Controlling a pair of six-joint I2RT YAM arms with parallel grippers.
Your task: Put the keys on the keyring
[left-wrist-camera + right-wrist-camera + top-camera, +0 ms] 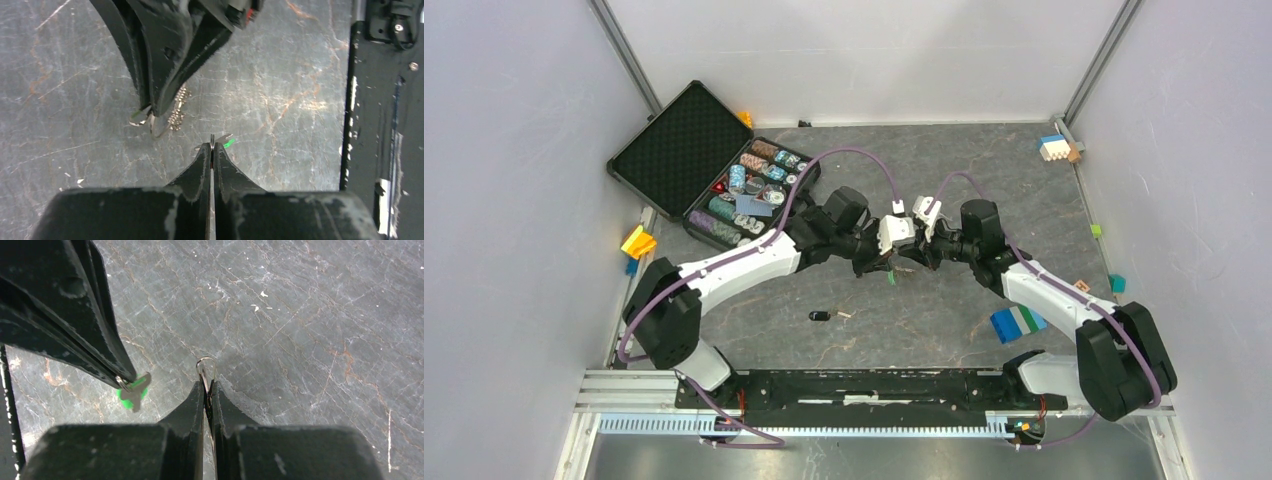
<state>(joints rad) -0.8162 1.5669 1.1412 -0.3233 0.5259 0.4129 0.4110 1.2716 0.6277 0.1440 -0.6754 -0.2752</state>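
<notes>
A grey, stone-patterned table point(944, 330) is seen from above, with an open black foam-lined case point(674, 150) of round coloured discs set at its far left. Both white-and-black arms are reached inward, so that the two grippers are brought almost nose to nose above the middle of the table.

The left gripper point(212, 150) is pressed together on the small metal key with the bright green plastic head point(132, 391); it is pinched at the fingertips, and the green head is seen hanging just below them. The right gripper point(207, 385) is clamped on the thin round silver wire keyring point(206, 367), a loop of which is shown standing out beyond the tips. From the left wrist view, a short silvery metal chain is seen dangling from that ring. The green key and the ring are held near each other but apart. The second key, with the black plastic head point(820, 316), is left lying on the table nearer the arm bases, well apart from both grippers.

The step in hand is judged to be the threading of the green key onto the ring. For the next move, the key's hole would need to be lined up with the split end of the wire and slid along it; neither the hole nor the split can be made out here. The black-headed key remains to be fetched afterwards.
</notes>
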